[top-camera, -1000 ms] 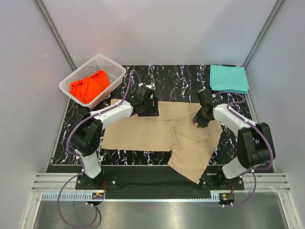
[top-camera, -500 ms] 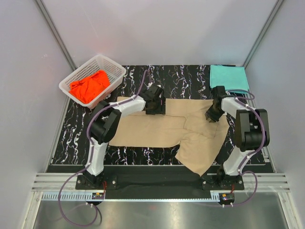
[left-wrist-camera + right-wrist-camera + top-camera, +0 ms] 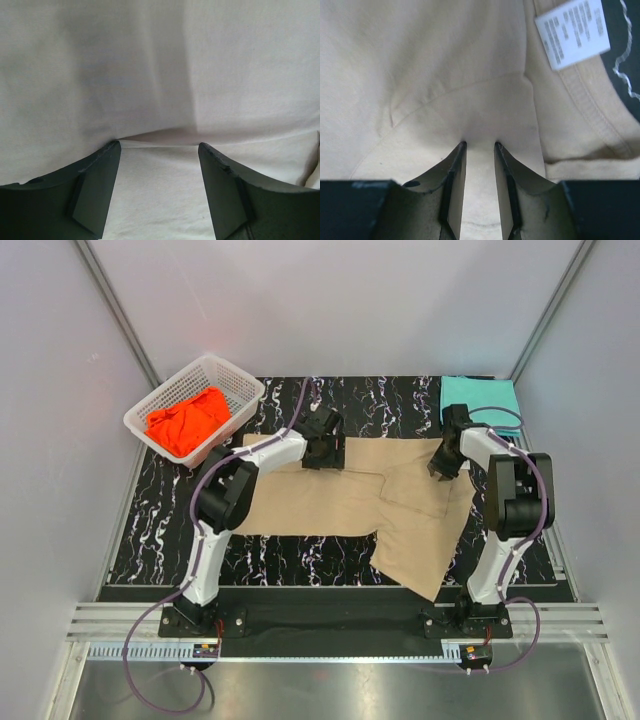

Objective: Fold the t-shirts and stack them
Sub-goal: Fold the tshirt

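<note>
Left claw (image 3: 160, 145) gapes open at 11 o'clock on the tan cloth t-shirt (image 3: 330, 502); right claw (image 3: 480, 144) is part open over it at 1 o'clock.

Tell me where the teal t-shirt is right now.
In the top view, the teal t-shirt lies folded at the far right corner of the table, just beyond the right gripper.

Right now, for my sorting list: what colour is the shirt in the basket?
The shirt is bright orange-red; top external view shows it best.
</note>
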`<state>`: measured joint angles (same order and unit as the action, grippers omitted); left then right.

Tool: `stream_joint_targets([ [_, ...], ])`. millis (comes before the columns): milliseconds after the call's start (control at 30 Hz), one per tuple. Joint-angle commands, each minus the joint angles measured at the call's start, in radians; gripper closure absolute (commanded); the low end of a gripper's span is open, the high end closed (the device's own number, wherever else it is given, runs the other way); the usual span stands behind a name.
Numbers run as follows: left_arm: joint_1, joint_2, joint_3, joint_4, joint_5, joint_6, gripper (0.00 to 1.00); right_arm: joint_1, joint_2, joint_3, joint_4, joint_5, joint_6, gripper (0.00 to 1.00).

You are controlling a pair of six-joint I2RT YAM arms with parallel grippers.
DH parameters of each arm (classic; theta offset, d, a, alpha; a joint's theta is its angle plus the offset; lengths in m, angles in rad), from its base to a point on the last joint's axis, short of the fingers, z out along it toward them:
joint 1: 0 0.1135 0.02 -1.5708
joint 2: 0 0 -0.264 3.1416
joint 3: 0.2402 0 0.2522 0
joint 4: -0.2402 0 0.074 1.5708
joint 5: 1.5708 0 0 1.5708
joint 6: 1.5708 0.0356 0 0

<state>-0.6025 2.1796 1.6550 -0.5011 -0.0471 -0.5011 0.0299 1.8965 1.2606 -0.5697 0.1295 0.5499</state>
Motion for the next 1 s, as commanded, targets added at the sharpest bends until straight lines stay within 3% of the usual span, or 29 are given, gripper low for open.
stream_joint_targets([
  [0, 0.036, 0.06, 0.075, -0.057, -0.037, 0.062, 0.29, -0.002, 0.064, 0.105, -0.022, -0.016, -0.05, 0.64],
  [100, 0.035, 0.057, 0.078, -0.042, -0.037, 0.064, 0.29, -0.002, 0.07, 0.083, 0.072, -0.037, -0.054, 0.64],
  [267, 0.033, -0.003, 0.08, -0.065, 0.013, 0.049, 0.29, 0.001, -0.002, 0.131, 0.041, -0.016, -0.08, 0.64],
  [433, 0.032, -0.196, 0.029, -0.1, -0.056, 0.021, 0.3, 0.015, -0.189, 0.253, -0.331, 0.076, 0.077, 0.59],
  [600, 0.035, -0.406, -0.11, -0.076, -0.131, -0.059, 0.29, 0.033, -0.543, -0.093, -0.375, -0.103, 0.261, 0.59],
  [800, 0.058, -0.572, -0.28, -0.044, -0.135, -0.138, 0.25, 0.224, -0.84, -0.401, -0.441, -0.125, 0.51, 0.59],
  [967, 0.089, -0.644, -0.339, -0.08, -0.119, -0.175, 0.24, 0.239, -1.001, -0.636, -0.441, -0.162, 0.784, 0.61],
])
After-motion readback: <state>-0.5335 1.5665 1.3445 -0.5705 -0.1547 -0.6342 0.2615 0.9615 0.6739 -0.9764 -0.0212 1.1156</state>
